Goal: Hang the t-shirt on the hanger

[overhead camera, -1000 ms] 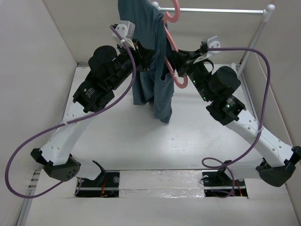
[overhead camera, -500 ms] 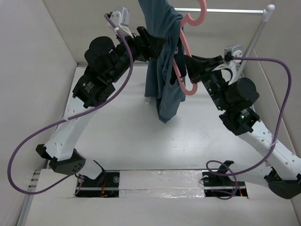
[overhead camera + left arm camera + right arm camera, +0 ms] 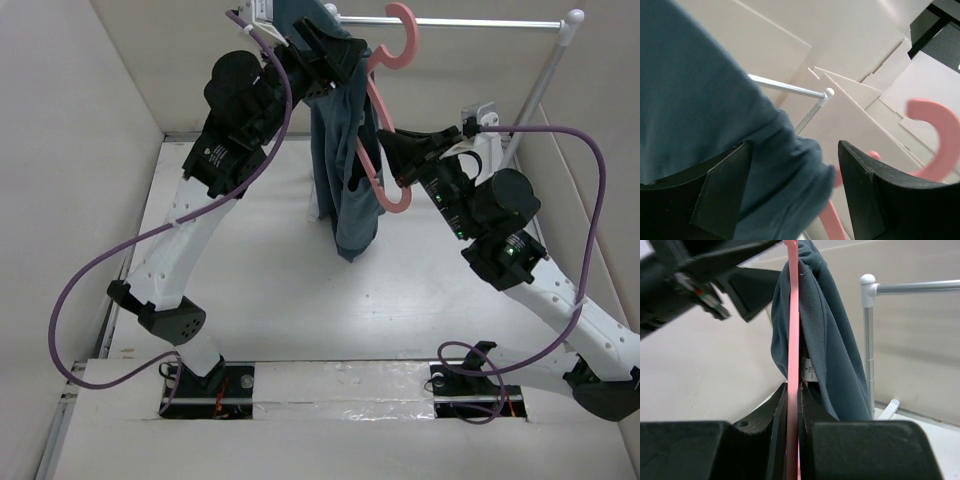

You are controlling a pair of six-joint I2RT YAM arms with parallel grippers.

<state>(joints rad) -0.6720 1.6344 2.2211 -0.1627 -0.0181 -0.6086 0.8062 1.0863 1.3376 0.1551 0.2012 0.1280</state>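
Your right gripper (image 3: 792, 390) pinches the hanger (image 3: 792, 340), thin and stiff, at far centre. The t-shirt (image 3: 345, 190) hangs against it, limp and light. The left gripper (image 3: 794, 150) is closing on its bunched top. Grip by the collar; loose cloth sags and slips.

Right gripper (image 3: 792, 395) pinched on hanger (image 3: 792, 315), seen edge-on as upright pink strip. T-shirt (image 3: 832, 340) draped against hanger's right side, neck label (image 3: 808, 369) just above fingertips. Left gripper (image 3: 771, 262) upper left, at t-shirt's edge. Rack post (image 3: 868, 335), rail (image 3: 920, 287) behind.
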